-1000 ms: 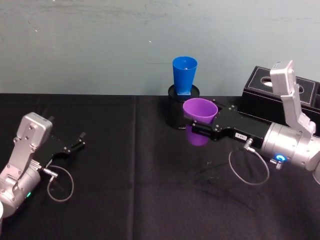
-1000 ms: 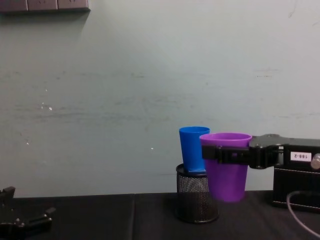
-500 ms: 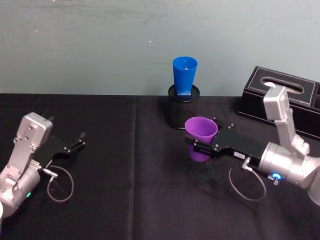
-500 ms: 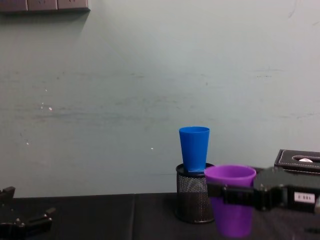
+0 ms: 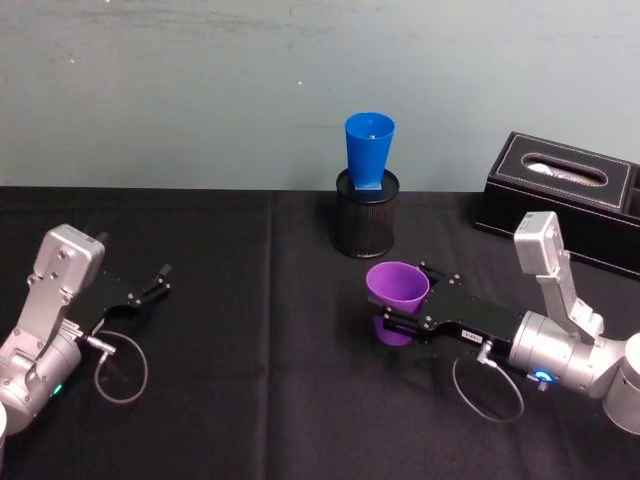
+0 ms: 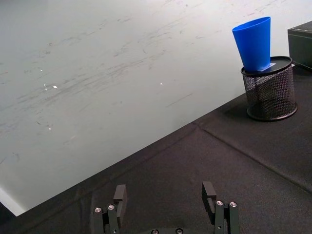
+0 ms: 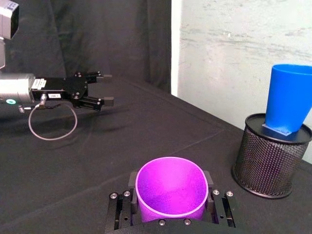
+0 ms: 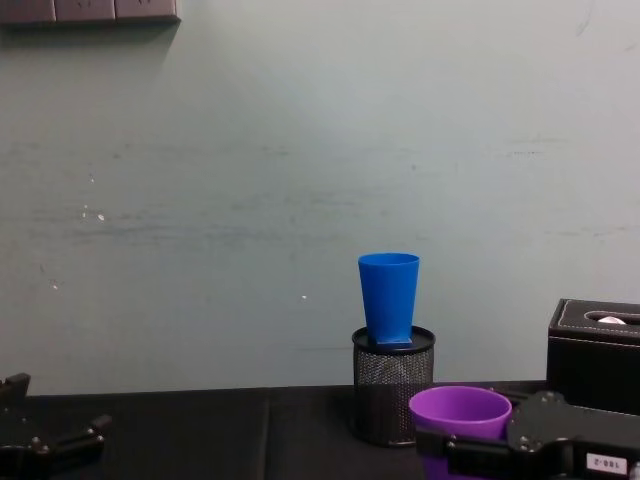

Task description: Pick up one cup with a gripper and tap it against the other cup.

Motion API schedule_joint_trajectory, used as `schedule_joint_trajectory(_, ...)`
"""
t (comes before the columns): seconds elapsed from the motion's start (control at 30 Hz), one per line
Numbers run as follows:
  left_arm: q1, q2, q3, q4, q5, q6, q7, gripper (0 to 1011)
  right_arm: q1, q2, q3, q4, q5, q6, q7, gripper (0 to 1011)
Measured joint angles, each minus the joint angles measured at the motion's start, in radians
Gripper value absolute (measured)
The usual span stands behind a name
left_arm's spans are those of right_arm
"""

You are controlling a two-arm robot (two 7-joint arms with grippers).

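The purple cup [image 5: 397, 291] [image 7: 170, 187] [image 8: 460, 415] stands upright low over the black tablecloth, in front of the blue cup. My right gripper [image 5: 402, 309] [image 7: 170, 204] [image 8: 446, 448] is shut on it, one finger on each side of its wall. The blue cup [image 5: 369, 148] [image 6: 254, 42] [image 7: 288, 103] [image 8: 388, 296] stands upright on top of a black mesh pen holder [image 5: 365, 224] [image 8: 392, 384] at the back centre, apart from the purple cup. My left gripper [image 5: 152, 284] [image 6: 167, 200] rests open at the table's left, holding nothing.
A black tissue box [image 5: 560, 195] [image 8: 594, 354] sits at the back right, behind my right arm. The black cloth [image 5: 260, 380] covers the table, with free room between the two arms. A pale wall stands behind the table.
My right gripper has carried the purple cup down and back toward me, away from the blue cup, from beside it to low over the cloth. The left arm has not moved.
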Motion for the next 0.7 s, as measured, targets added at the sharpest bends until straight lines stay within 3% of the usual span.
schedule_joint_trajectory(0.7, 0.000, 0.000, 0.000, 0.000, 0.000, 0.000, 0.000, 1011, 0.003, -0.032, 0.015, 0.072, 0.006, 0.001, 0.031, 748)
